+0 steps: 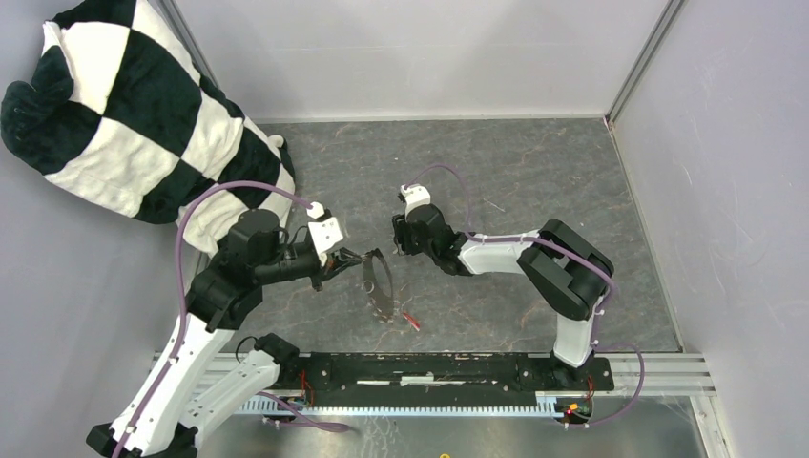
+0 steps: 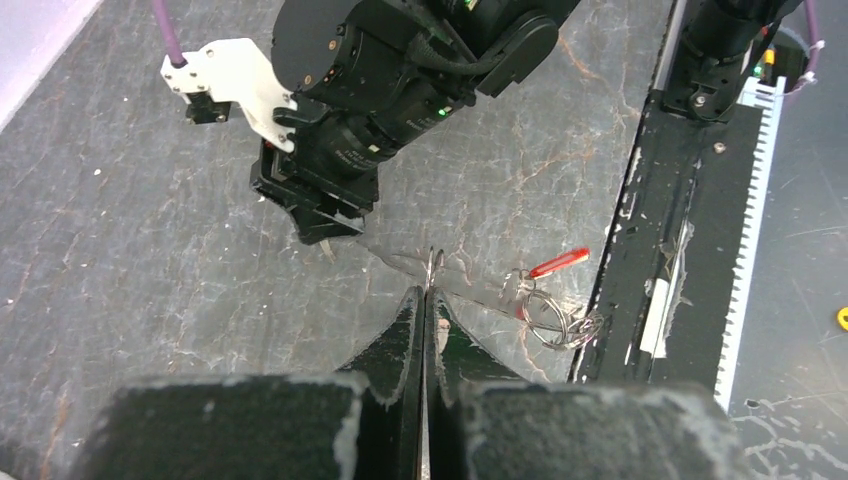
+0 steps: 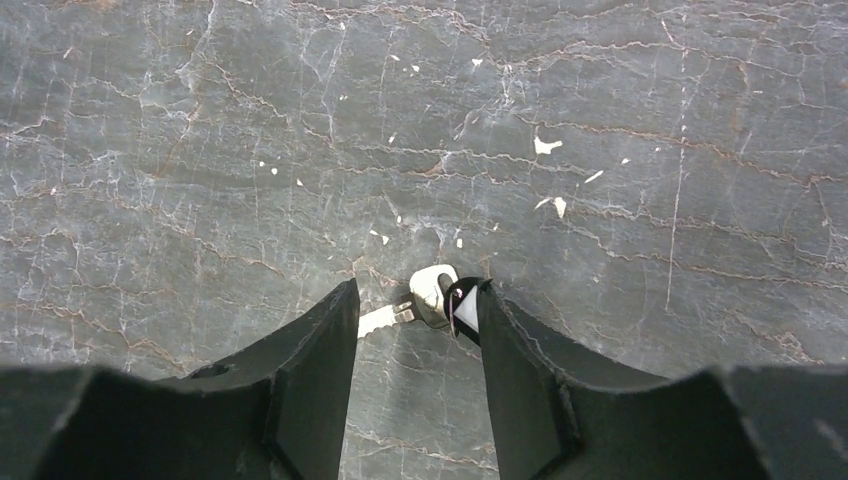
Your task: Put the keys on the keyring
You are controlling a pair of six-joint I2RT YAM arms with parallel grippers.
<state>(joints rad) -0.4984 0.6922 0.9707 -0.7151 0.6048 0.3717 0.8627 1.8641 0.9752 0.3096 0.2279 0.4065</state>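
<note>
The keyring (image 1: 380,282), a thin jagged metal loop, hangs from my left gripper (image 1: 351,259), which is shut on its wire. In the left wrist view the wire (image 2: 431,262) sticks out of the closed fingertips of the left gripper (image 2: 428,290). The red-tagged key (image 1: 412,320) hangs at the loop's low end; its red tag (image 2: 558,262) and small rings (image 2: 560,322) lie near the rail. My right gripper (image 3: 417,290) stands open low over the table, its fingertips on either side of the black-tagged key (image 3: 432,294). That tag (image 3: 462,308) touches the right finger (image 3: 510,340).
A black-and-white checkered plush (image 1: 134,114) fills the far left corner. A black rail (image 1: 448,367) runs along the near edge between the arm bases. Grey walls close the table at the back and right. The right arm's wrist (image 2: 370,120) hangs close beyond the keyring.
</note>
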